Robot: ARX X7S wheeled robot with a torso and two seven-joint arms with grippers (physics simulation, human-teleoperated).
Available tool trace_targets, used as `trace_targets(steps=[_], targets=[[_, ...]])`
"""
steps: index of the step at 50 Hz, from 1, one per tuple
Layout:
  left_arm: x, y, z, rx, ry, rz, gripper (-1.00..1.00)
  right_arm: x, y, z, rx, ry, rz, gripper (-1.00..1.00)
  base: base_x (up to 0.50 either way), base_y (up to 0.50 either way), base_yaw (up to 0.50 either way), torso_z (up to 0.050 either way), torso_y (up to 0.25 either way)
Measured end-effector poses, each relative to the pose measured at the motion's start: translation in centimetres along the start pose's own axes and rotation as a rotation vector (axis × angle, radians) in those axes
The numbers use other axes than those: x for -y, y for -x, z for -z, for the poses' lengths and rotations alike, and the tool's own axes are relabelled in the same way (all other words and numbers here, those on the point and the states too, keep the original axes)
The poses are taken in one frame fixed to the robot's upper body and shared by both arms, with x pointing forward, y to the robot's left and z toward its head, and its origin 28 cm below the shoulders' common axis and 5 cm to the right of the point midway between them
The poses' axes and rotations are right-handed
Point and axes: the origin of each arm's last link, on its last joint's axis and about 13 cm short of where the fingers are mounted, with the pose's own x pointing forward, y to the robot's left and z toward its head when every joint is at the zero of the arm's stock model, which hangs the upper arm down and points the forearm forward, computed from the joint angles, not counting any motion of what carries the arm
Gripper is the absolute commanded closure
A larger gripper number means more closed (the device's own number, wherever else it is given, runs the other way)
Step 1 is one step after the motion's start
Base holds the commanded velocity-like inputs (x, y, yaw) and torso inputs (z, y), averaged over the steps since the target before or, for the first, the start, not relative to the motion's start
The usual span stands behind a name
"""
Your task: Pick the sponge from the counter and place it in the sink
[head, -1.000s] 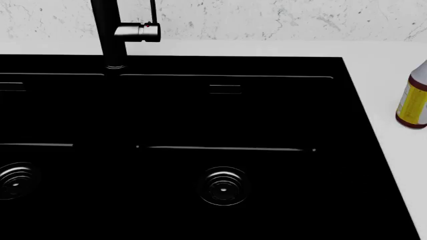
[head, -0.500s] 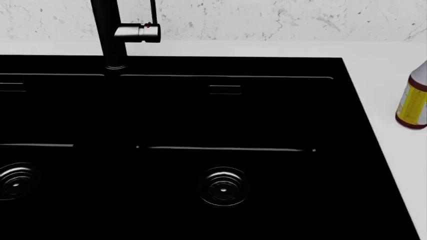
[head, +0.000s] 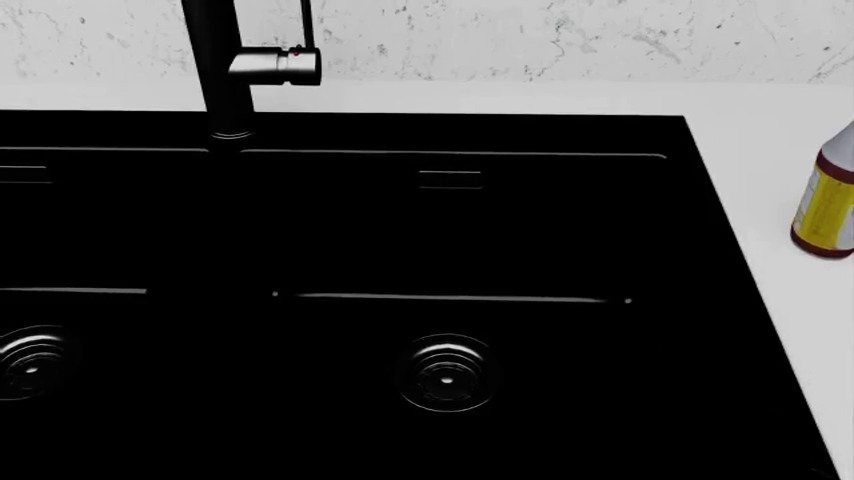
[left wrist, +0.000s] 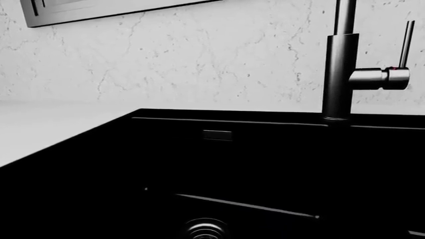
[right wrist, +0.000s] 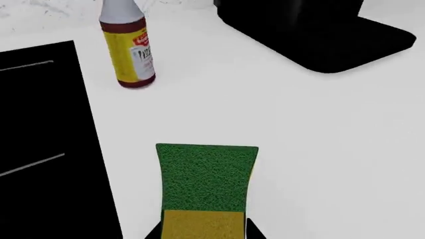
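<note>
The sponge (right wrist: 207, 181), green scrub layer up and yellow foam toward the camera, shows only in the right wrist view, on the white counter (right wrist: 319, 129) beside the black sink (right wrist: 40, 149). My right gripper (right wrist: 204, 231) has its two dark fingertips against the sponge's sides and is shut on it. The sink (head: 400, 250) fills the head view with two ringed drains and the black faucet (head: 220, 70). The left wrist view looks into a sink basin (left wrist: 199, 174); the left gripper's jaws do not show. Neither gripper shows in the head view.
A yellow-labelled bottle (right wrist: 129, 47) stands upright on the counter beyond the sponge, near the sink's edge; it also shows in the head view (head: 827, 200). A black appliance base (right wrist: 319, 35) sits at the back right. A marbled white wall runs behind the faucet (left wrist: 339, 64).
</note>
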Motion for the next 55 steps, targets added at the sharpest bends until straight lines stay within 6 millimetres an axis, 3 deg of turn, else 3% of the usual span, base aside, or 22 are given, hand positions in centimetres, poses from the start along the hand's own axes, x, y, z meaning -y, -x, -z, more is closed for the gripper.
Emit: trace_targets(steps=[14, 34, 43, 55], targets=[[0.0, 0.0, 0.2, -0.002, 0.006, 0.002, -1.00, -4.1, 0.3, -2.8, 0.084, 0.092, -0.176, 1.00, 0.00, 0.00, 0.00, 0.000, 0.000], [0.0, 0.0, 0.0, 0.004, 0.011, 0.007, -1.00, -10.5, -3.1, -4.8, 0.085, 0.148, -0.402, 1.00, 0.00, 0.00, 0.00, 0.000, 0.000], [0.1, 0.0, -0.1, 0.006, 0.013, 0.011, -1.00, -13.9, -4.8, -4.6, 0.036, 0.205, -0.503, 1.00, 0.00, 0.00, 0.00, 0.000, 0.000], [0.1, 0.1, -0.2, 0.009, 0.016, 0.017, -1.00, -18.2, -6.9, -2.7, -0.069, 0.322, -0.619, 1.00, 0.00, 0.00, 0.00, 0.000, 0.000]])
